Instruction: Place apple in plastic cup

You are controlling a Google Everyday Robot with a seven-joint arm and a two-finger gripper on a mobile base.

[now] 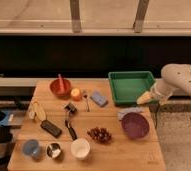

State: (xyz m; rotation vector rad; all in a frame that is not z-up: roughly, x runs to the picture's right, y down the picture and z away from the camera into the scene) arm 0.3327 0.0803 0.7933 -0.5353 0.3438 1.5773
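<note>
**Apple not yet picked up; tool waits off to the right**

At the front left corner of the bench stands the plastic cup, short and blue-grey, upright and with nothing showing inside it. Just beside it to the right is a shiny metal cup, and farther along the front edge a larger white cup. Toward the back, a red bowl sits with the apple just beside it on its right, resting on the bench surface, well apart from the plastic cup. Right of centre, a dark grape bunch lies near the front, then a purple bowl, with a green tray behind it.

Past the tray's right edge hangs the tool, its fingers spread wide and holding nothing, well away from the apple.

By my reading the task has barely begun: the reach across to the apple, the grasp, the carry to the front left corner and the drop into the plastic cup are all left to do.
</note>
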